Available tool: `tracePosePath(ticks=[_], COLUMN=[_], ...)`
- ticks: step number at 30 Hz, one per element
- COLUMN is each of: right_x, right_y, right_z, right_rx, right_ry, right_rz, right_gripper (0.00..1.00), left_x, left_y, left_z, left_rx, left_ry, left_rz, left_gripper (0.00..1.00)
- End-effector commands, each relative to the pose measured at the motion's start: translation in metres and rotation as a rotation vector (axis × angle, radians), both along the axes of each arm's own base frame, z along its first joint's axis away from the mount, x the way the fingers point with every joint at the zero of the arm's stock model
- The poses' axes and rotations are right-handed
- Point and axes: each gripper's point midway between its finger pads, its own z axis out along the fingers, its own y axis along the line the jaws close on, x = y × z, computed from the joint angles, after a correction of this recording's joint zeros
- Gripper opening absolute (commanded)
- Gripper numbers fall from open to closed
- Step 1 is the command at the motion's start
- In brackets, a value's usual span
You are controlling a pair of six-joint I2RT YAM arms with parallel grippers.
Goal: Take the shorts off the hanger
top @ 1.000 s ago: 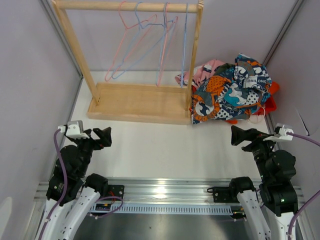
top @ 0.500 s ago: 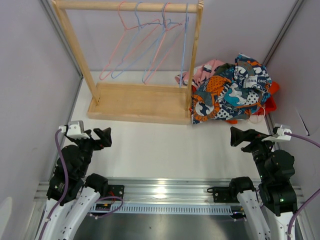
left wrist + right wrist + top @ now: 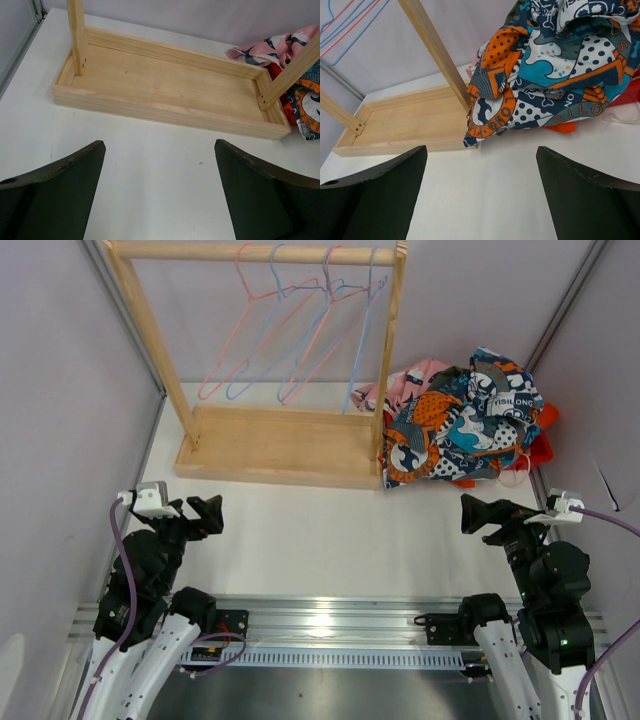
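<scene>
A heap of shorts (image 3: 465, 420) lies on the table right of the wooden rack (image 3: 270, 440): the blue, orange and white cartoon print (image 3: 555, 65) on top, pink (image 3: 415, 378) behind, bright orange (image 3: 540, 445) under the right side. Navy and olive shorts are hidden. Several bare pink and blue hangers (image 3: 300, 335) hang on the rail, swung left. My left gripper (image 3: 212, 512) is open and empty above bare table, also in the left wrist view (image 3: 159, 150). My right gripper (image 3: 470, 512) is open and empty near the heap's front edge, also in the right wrist view (image 3: 481, 155).
The rack's wooden base tray (image 3: 165, 85) stands across the far middle of the table, its right post (image 3: 437, 47) beside the heap. White walls close in left and right. A metal rail (image 3: 330, 620) runs along the near edge.
The hangers have swung to the left along the rail. Both arms and the heap of shorts have not moved.
</scene>
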Motion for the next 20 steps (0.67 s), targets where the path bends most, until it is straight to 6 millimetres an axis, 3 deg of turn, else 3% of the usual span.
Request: tracePosePath(ticks=[1, 20], right_x=[-0.0020, -0.0044], right_y=[0.0024, 0.0040], right_z=[0.0072, 0.0105], right_rx=[-0.004, -0.002], right_ry=[-0.036, -0.054], right_rz=[0.018, 0.028], right_gripper=[0.99, 1.00], left_x=[0.0024, 0.0091], left_y=[0.0000, -0.0004], left_z=[0.0014, -0.0070], left_rx=[0.014, 0.029], left_ry=[-0.007, 0.046], left_rz=[0.000, 0.014], left_gripper=[0.97, 0.96])
